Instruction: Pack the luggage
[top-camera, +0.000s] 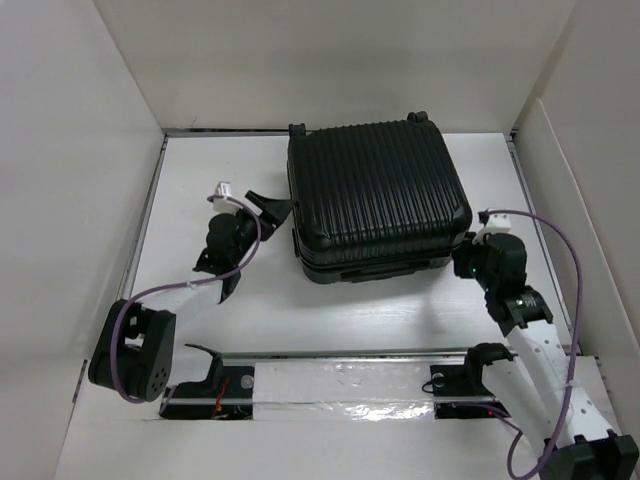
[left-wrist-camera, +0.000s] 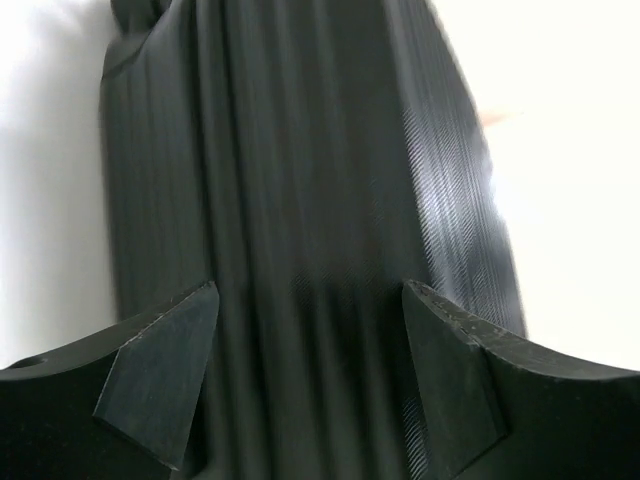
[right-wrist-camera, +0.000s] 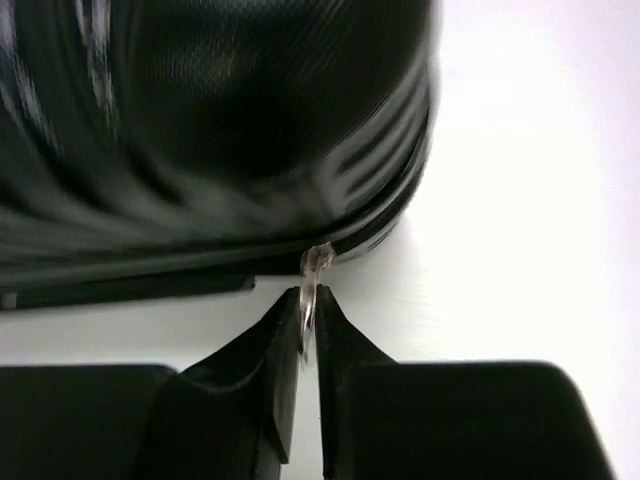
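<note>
The luggage (top-camera: 375, 200), a black ribbed hard-shell suitcase, lies closed and flat on the white table at the centre back. My left gripper (top-camera: 268, 207) is open beside its left side; in the left wrist view the ribbed shell (left-wrist-camera: 300, 200) fills the space ahead of the spread fingers (left-wrist-camera: 160, 370). My right gripper (top-camera: 466, 262) is at the suitcase's near right corner, shut on the silver zipper pull (right-wrist-camera: 313, 285), which hangs from the zip line along the shell (right-wrist-camera: 200, 130).
White walls (top-camera: 90, 150) enclose the table on the left, back and right. A rail (top-camera: 350, 375) with the arm mounts runs along the near edge. Purple cables (top-camera: 565, 260) loop off both arms.
</note>
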